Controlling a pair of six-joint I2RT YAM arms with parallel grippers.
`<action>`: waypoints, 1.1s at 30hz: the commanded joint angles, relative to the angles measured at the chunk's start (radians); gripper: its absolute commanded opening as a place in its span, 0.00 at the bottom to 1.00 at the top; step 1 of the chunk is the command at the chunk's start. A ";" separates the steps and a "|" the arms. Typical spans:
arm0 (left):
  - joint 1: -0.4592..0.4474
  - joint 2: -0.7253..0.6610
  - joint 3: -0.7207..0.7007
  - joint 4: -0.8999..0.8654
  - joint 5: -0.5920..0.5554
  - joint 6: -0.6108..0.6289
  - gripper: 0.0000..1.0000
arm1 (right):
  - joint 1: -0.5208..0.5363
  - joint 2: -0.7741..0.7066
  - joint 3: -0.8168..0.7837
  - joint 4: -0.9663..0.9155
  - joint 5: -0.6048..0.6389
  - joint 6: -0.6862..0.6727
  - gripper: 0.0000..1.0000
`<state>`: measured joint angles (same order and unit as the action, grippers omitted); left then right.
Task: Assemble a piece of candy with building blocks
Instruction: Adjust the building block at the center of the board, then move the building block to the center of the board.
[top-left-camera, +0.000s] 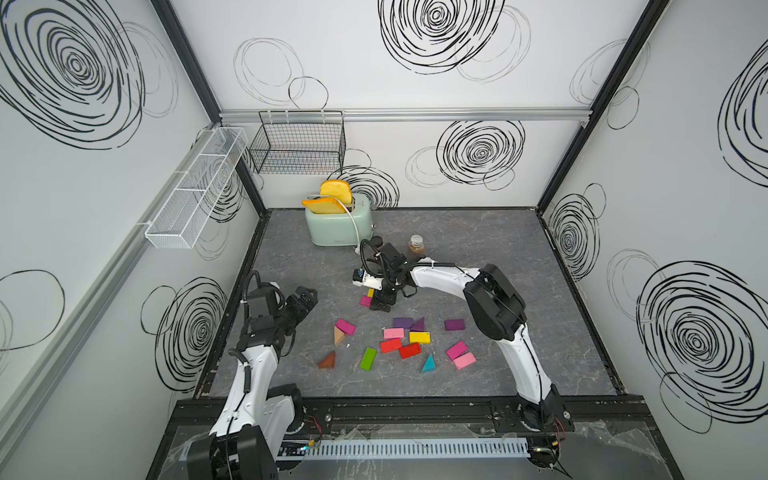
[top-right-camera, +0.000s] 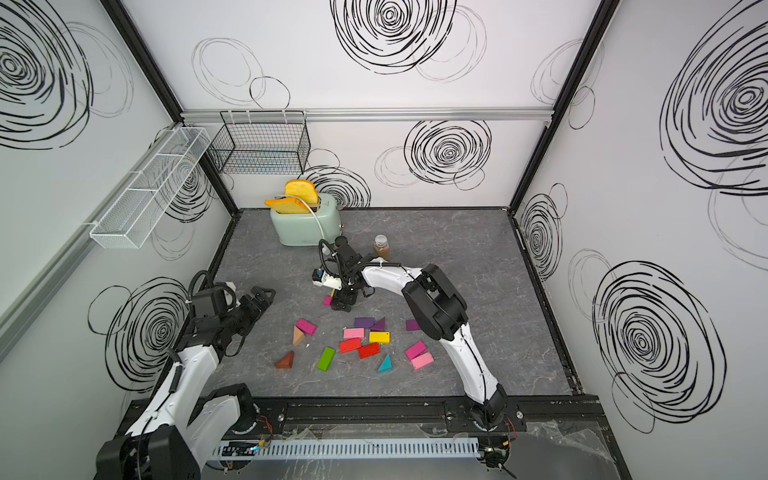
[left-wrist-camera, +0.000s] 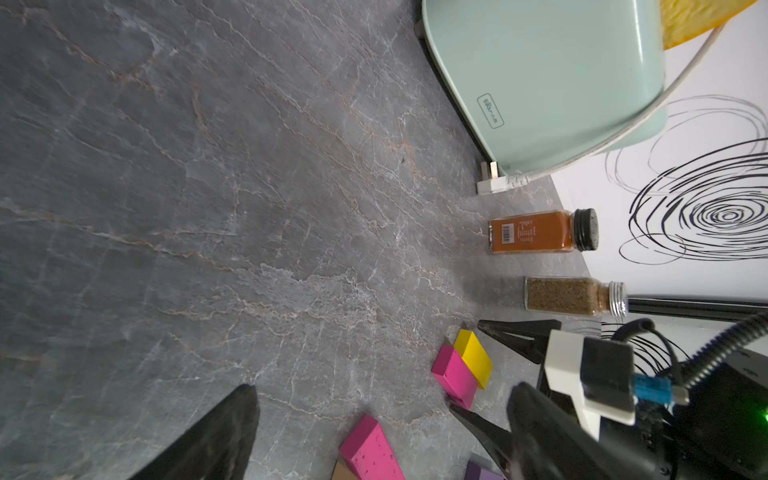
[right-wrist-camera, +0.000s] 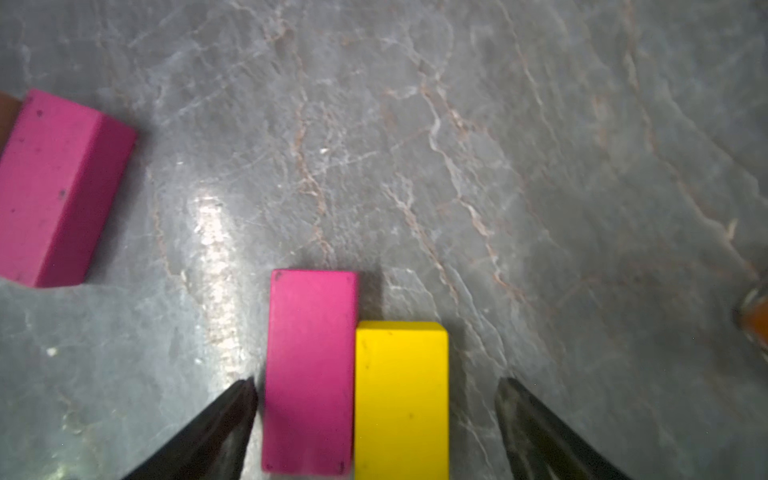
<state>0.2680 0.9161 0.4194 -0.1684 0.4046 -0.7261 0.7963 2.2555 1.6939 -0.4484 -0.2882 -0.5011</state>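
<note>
Seeing left gripper (top-left-camera: 306, 300) hovering at the left over gray table (top-left-camera: 498, 232), jaws spread wide, gripping nothing. Noting mint toaster (top-left-camera: 334, 226) standing at the back with yellow toast (top-left-camera: 336, 192) sticking out. Finding building blocks (top-left-camera: 393, 333) lying scattered across the table's front middle: brown wedge (top-left-camera: 328, 360) leftmost, then tan wedge (top-left-camera: 338, 336) touching a magenta brick (top-left-camera: 345, 326), then green brick (top-left-camera: 368, 358). Seeing right gripper (right-wrist-camera: 375, 380) pointing down just behind the scatter, jaws standing wide, straddling a magenta block (right-wrist-camera: 309, 370) and yellow block (right-wrist-camera: 401, 399) lying flat, touching side by side; gripping neither, gap showing beside the yellow one. Continuing rightward: two red bricks (top-left-camera: 390, 345) side by side, teal wedge (top-left-camera: 428, 364), purple brick (top-left-camera: 454, 324), pink brick (top-left-camera: 464, 360) sitting farthest right. Noting spice jar (top-left-camera: 415, 246) standing upright behind the right arm.
</note>
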 joint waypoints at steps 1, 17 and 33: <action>-0.012 0.017 0.005 0.042 0.005 0.005 0.98 | -0.029 -0.105 -0.010 0.025 -0.031 0.054 0.99; -0.040 0.087 -0.073 0.108 0.087 -0.059 0.98 | 0.237 -0.341 -0.393 0.311 0.072 0.501 0.96; 0.000 0.043 -0.073 0.090 0.080 -0.056 0.98 | 0.252 -0.174 -0.325 0.379 0.035 0.436 0.75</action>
<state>0.2543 0.9600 0.3489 -0.1055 0.4728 -0.7750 1.0439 2.0663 1.3468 -0.1017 -0.2283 -0.0532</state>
